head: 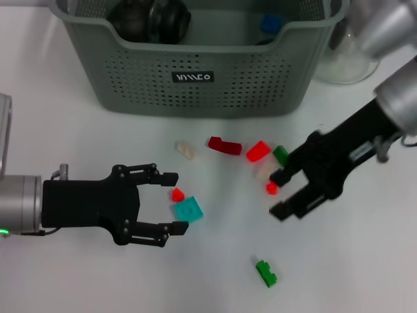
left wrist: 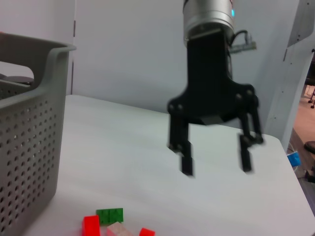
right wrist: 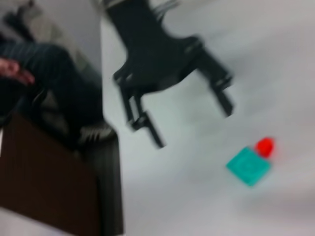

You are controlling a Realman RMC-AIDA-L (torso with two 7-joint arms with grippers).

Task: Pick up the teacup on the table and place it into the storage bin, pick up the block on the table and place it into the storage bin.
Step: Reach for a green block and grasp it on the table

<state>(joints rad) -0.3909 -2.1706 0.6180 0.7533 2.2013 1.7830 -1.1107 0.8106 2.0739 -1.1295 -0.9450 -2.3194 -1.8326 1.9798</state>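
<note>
Currently the storage bin holds a dark round object, possibly the teacup, and a blue block. Several blocks lie loose on the table. Left gripper hovers wide and empty beside the teal block. Right gripper, also wide, hovers empty above the table; picking is not finished.

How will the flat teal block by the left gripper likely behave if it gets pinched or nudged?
The teal block looks like a rigid plastic tile, so it should hold its shape. It lies flat and low on the table, so it probably slides rather than rolls or tips. It is likely light. The open left gripper would get little height to grip, and the small red piece beside it may shift.
</note>
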